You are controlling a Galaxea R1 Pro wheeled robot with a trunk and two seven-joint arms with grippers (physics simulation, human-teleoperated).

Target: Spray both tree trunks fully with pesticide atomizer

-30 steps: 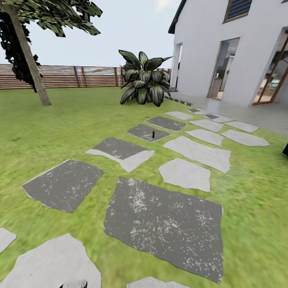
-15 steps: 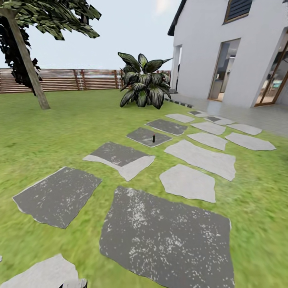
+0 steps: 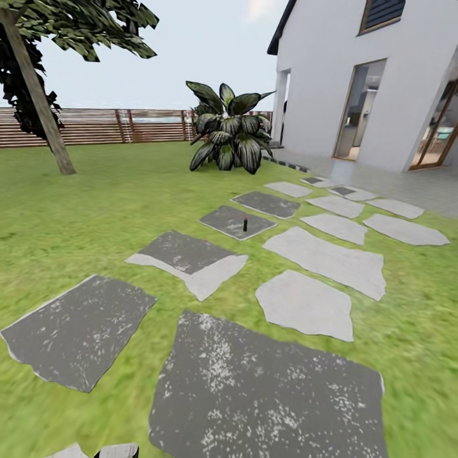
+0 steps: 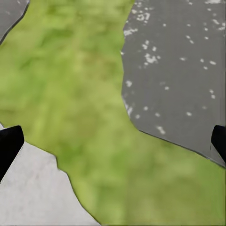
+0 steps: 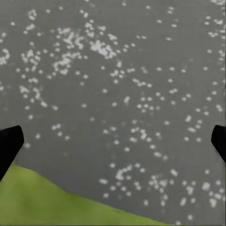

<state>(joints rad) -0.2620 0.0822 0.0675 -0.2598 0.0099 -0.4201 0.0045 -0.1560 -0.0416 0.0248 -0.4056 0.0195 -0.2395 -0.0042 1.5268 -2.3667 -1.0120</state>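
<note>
A garden seen from the robot's head camera. At the far left a tree trunk [image 3: 39, 102] leans up from the lawn, grey-beige and bare, with blocky dark leaves above; its crown is cut off by the picture's edge. Behind it a brown slatted fence [image 3: 146, 125] runs across the back of the garden. The floor [image 3: 114, 203] is blurry green grass set with flat grey and whitish stepping slabs. Towards the middle, a broad-leaved dark shrub [image 3: 230, 133] stands near the fence. In front of it the pesticide atomizer [image 3: 245, 224] stands upright near the centre of a dark grey slab [image 3: 236, 221], well apart from the robot: a tiny dark bottle with a red top. At the right, a white house [image 3: 356, 83] with tall glazed doors.

Judged by its size, the atomizer is likely light, rigid and easy to tip; a hold around the body below the red top looks safest. Its white mark and any nozzle are too small to make out.

In the left wrist view, the left gripper [image 4: 113, 139] hangs released over grass between slabs, dark fingertips spread at both picture edges. In the right wrist view, the right gripper [image 5: 113, 139] likewise hangs released, over a speckled dark slab.
</note>
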